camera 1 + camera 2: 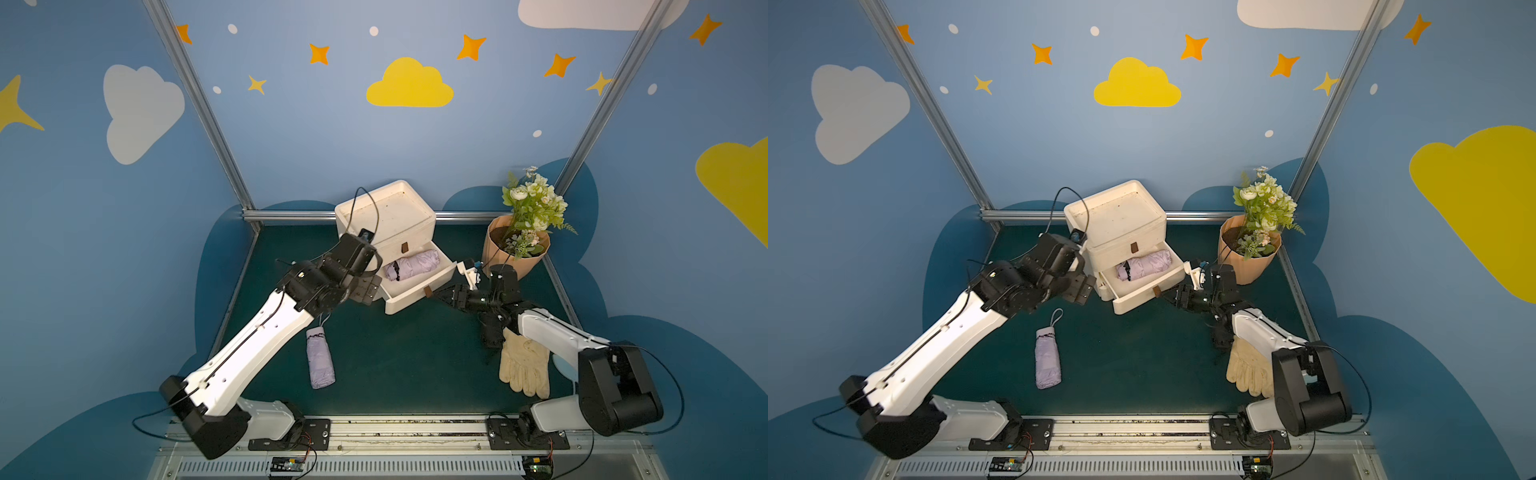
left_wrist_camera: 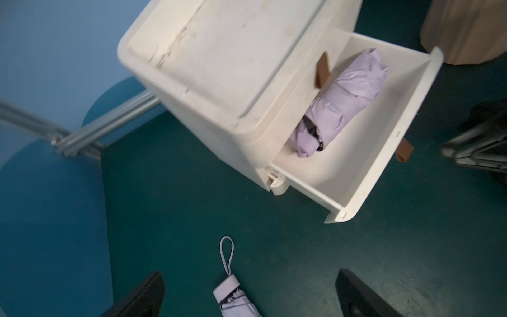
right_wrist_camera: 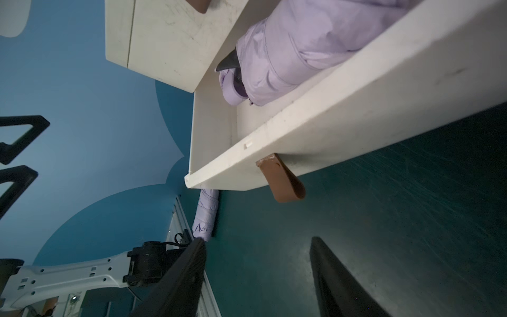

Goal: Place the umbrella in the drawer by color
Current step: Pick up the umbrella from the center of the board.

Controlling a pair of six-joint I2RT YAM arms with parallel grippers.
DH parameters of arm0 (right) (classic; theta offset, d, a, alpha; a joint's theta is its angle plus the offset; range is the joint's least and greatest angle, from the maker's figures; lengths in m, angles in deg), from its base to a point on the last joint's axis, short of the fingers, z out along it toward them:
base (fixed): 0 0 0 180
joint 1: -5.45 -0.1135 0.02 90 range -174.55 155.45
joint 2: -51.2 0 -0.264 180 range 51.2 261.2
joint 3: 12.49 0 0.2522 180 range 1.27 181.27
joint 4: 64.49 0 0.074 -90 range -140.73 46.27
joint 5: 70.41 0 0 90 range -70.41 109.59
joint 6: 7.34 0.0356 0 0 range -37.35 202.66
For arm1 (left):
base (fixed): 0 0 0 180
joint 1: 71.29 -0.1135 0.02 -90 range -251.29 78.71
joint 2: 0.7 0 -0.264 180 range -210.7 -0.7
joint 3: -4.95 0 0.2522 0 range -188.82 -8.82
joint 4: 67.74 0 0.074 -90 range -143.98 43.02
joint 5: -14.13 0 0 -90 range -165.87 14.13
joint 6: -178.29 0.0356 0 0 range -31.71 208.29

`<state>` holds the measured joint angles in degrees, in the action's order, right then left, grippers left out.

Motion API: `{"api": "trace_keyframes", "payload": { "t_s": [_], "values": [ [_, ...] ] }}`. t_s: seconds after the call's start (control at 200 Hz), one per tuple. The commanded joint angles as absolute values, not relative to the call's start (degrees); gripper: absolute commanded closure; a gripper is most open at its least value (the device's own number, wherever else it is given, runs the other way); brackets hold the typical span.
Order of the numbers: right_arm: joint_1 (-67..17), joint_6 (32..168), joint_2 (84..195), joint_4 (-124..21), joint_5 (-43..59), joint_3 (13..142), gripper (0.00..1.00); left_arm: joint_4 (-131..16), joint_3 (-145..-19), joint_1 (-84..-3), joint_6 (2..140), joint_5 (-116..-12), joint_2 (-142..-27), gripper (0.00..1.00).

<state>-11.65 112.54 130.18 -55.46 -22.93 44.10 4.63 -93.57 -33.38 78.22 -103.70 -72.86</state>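
Umbrella (image 1: 413,266), lilac, inside drawer (image 1: 415,296) — drawer open

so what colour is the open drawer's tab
Brown tab; clearest in the right wrist view.

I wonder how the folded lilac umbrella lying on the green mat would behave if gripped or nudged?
The folded umbrella is roughly cylindrical, so it would probably roll if nudged sideways. Its wrinkled fabric may give and slip somewhat in a grip. The wrist strap looks limp and would likely dangle.

Soft even light, bowed edges, wrist-view blur
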Motion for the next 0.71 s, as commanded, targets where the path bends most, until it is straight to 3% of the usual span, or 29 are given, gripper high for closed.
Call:
{"api": "trace_keyframes", "payload": {
  "t_s": [0.0,0.195,0.39,0.701],
  "values": [
    [-10.72,102.89,124.84,-39.22,-14.60,46.21,0.32,5.30,-84.37,-37.13,62.65,-102.61,-63.88,0.00],
    [-9.20,102.75,116.50,-33.30,-2.81,46.33,0.21,12.43,-72.81,-42.46,50.79,-99.05,-57.95,0.00],
    [-8.42,103.93,109.07,-33.75,6.96,43.12,0.02,14.10,-63.51,-44.03,40.44,-100.61,-56.41,0.00],
    [-6.55,102.15,104.35,-33.50,8.52,40.12,0.02,8.81,-54.60,-52.05,38.72,-89.94,-62.40,0.00]
  ]
}}
